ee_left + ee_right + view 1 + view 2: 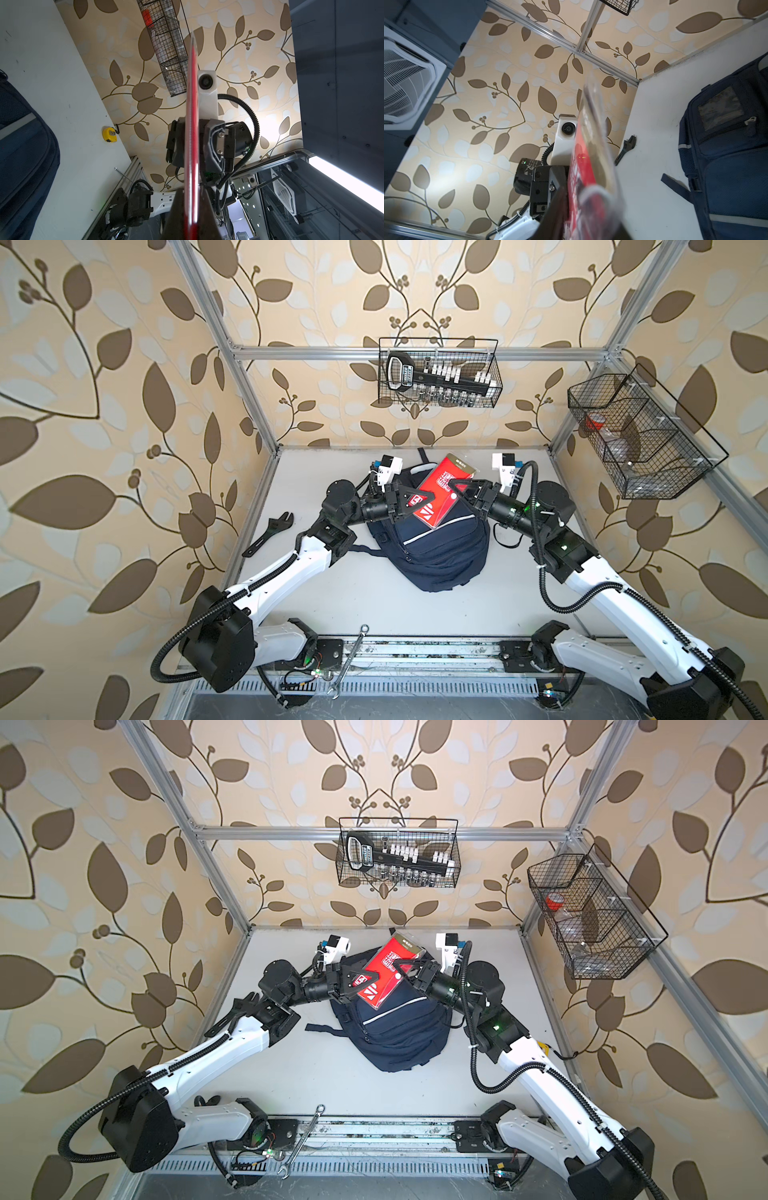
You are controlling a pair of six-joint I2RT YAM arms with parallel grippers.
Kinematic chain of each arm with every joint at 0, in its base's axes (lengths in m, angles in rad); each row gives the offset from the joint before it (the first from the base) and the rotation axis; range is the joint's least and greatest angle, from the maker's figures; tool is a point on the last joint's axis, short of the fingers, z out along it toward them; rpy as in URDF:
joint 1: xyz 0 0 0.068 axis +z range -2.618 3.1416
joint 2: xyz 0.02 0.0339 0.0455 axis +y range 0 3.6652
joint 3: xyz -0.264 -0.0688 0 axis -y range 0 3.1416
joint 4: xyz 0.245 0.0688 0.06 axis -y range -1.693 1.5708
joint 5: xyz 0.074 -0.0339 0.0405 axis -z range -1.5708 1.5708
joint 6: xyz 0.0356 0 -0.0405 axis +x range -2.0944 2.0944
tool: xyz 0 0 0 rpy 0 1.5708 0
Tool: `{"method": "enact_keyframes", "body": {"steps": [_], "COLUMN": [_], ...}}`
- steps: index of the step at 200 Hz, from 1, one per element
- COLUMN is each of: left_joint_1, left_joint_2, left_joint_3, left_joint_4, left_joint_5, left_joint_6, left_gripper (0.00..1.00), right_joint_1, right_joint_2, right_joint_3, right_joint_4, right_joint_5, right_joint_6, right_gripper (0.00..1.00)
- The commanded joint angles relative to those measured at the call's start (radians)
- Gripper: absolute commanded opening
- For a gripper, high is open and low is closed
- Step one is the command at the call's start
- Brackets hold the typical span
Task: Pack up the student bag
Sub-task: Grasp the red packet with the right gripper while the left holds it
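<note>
Robot lab cell, aluminium frame (pixel 311 353)

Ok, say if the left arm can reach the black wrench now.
Probably not yet: the black wrench lies bare on the table beside that arm, but the left gripper is shut on the red packet over the bag.

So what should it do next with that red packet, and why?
Probably draw the right gripper back off the red packet: the left gripper is shut on it, and the right's jaws stand apart around it, over the student bag.

Red packet (pixel 578 176), a near blur (student bag (pixel 726 166) partly off-frame)
</note>
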Motion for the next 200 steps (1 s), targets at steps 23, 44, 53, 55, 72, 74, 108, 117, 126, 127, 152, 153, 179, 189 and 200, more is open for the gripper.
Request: {"method": "enact_keyframes", "body": {"steps": [23, 44, 53, 55, 72, 74, 108, 117, 126, 127, 152, 153, 179, 189, 200], "left_joint_1": [0.001, 0.003, 0.006, 0.007, 0.008, 0.009, 0.011, 0.013, 0.013, 0.013, 0.016, 0.016, 0.018, 0.018, 0.016], "left_joint_2": [-0.048, -0.047, -0.049, -0.049, -0.050, -0.050, -0.034, -0.030, -0.025, -0.025, -0.013, -0.012, 0.008, 0.020, 0.033], "left_joint_3": [0.072, 0.077, 0.081, 0.083, 0.100, 0.101, 0.119, 0.127, 0.134, 0.136, 0.183, 0.189, 0.343, 0.383, 0.420], "left_joint_4": [-0.128, -0.142, -0.152, -0.156, -0.196, -0.199, -0.234, -0.252, -0.277, -0.280, -0.467, -0.476, -1.001, -1.108, -1.210], "left_joint_5": [0.203, 0.263, 0.281, 0.285, 0.310, 0.313, 0.358, 0.365, 0.369, 0.369, 0.339, 0.333, 0.033, -0.094, -0.236], "left_joint_6": [0.153, 0.168, 0.177, 0.181, 0.213, 0.216, 0.252, 0.268, 0.287, 0.289, 0.418, 0.435, 0.760, 0.823, 0.868], "left_gripper": [0.00, 0.00, 0.00, 0.00, 0.00, 0.00, 0.00, 0.00, 0.00, 0.00, 0.00, 0.00, 0.64, 0.69, 0.72], "right_joint_1": [-0.246, -0.273, -0.274, -0.273, -0.273, -0.273, -0.272, -0.272, -0.271, -0.270, -0.271, -0.270, -0.279, -0.287, -0.300], "right_joint_2": [0.062, 0.054, 0.043, 0.041, 0.019, 0.017, -0.011, -0.012, -0.017, -0.018, -0.036, -0.037, -0.045, -0.037, -0.021], "right_joint_3": [0.082, 0.049, 0.044, 0.040, 0.021, 0.021, 0.018, 0.019, 0.020, 0.019, 0.022, 0.022, 0.058, 0.084, 0.109], "right_joint_4": [-0.129, -0.131, -0.145, -0.144, -0.144, -0.143, -0.177, -0.181, -0.184, -0.184, -0.188, -0.189, -0.297, -0.390, -0.483], "right_joint_5": [-0.531, -0.638, -0.662, -0.667, -0.674, -0.676, -0.671, -0.675, -0.672, -0.671, -0.646, -0.645, -0.528, -0.446, -0.352], "right_joint_6": [-0.162, -0.195, -0.218, -0.226, -0.231, -0.230, -0.242, -0.244, -0.244, -0.245, -0.248, -0.248, -0.311, -0.354, -0.389], "right_gripper": [0.70, 0.65, 0.63, 0.63, 0.54, 0.53, 0.24, 0.14, 0.02, 0.00, 0.00, 0.00, 0.00, 0.00, 0.00]}}
